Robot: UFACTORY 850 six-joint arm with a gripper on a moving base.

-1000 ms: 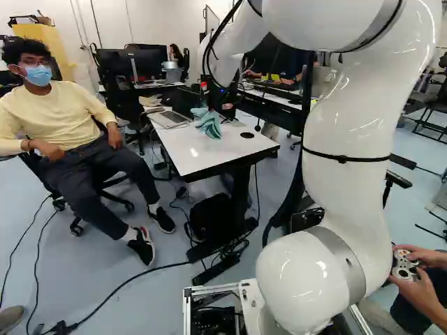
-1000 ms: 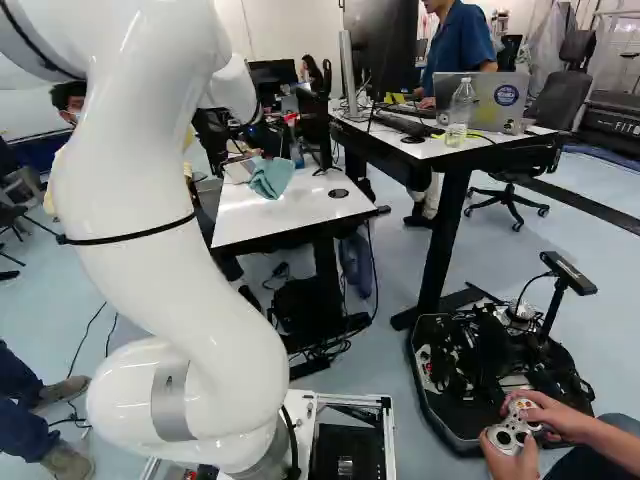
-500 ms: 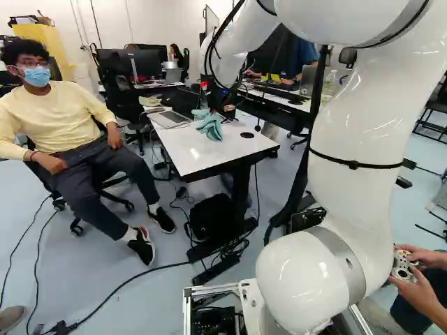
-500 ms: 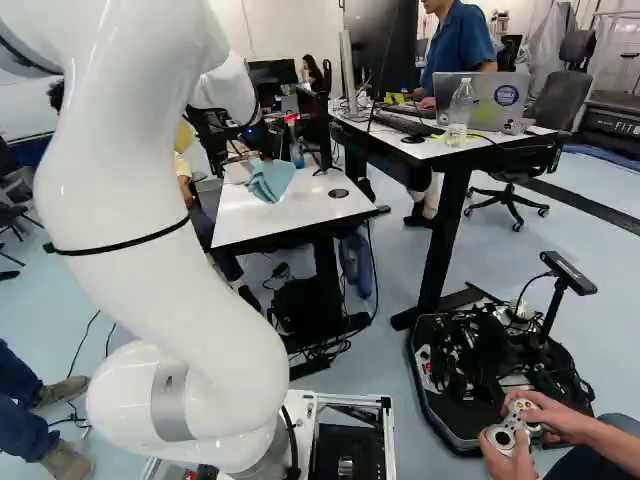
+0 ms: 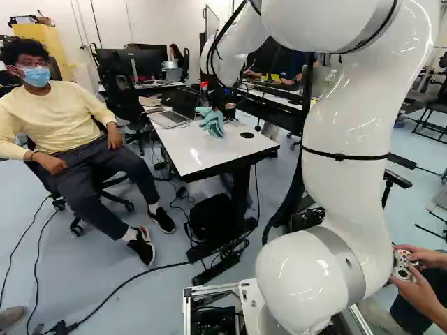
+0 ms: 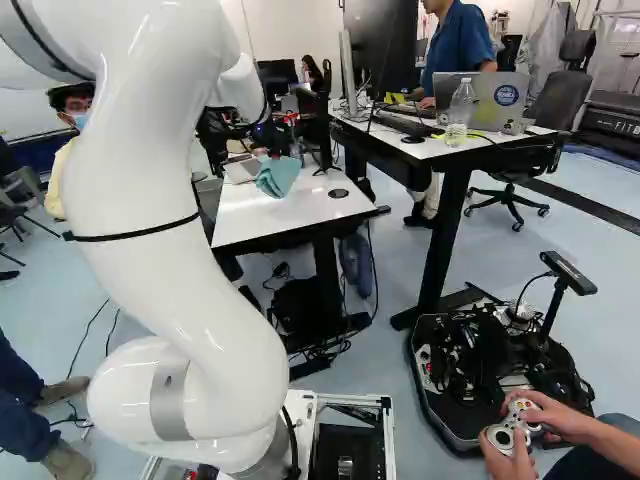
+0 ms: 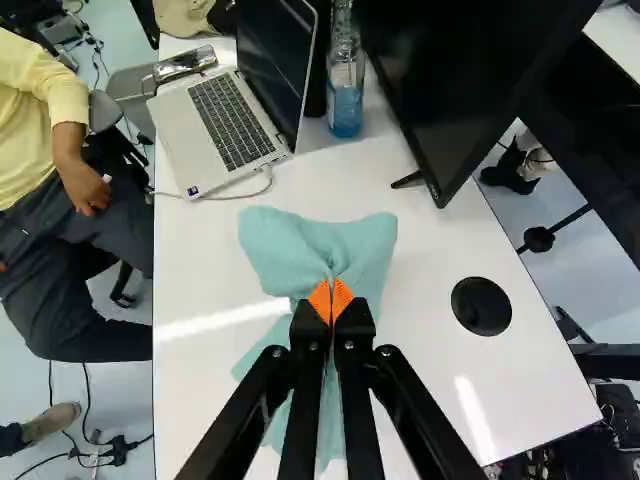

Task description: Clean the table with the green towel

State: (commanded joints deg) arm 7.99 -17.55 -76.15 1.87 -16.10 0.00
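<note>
My gripper [image 5: 228,110] is over the white table [image 5: 188,155] in the left base view, small and partly hidden by the arm's wrist. In the wrist view the gripper [image 7: 331,302] has its orange pads pinched together on the green towel [image 7: 320,250]. The towel is bunched at the fingertips; one part spreads out ahead of them, and the rest runs back beneath the fingers. The white tabletop [image 7: 215,400] shows around it. In the right base view the towel [image 6: 278,177] hangs in folds at the tabletop, near the laptop.
An open laptop [image 7: 235,120], a bottle with blue liquid [image 7: 345,95] and a monitor [image 7: 450,80] stand ahead of the towel. A round black cable hole [image 7: 481,306] lies beside it. A seated person is close by the table's edge. A second desk [image 6: 440,145] stands to the right.
The arm's large links swung out and back again. The towel, held in the gripper, has shifted slightly to the right in both base views. The base has stayed where it was.
</note>
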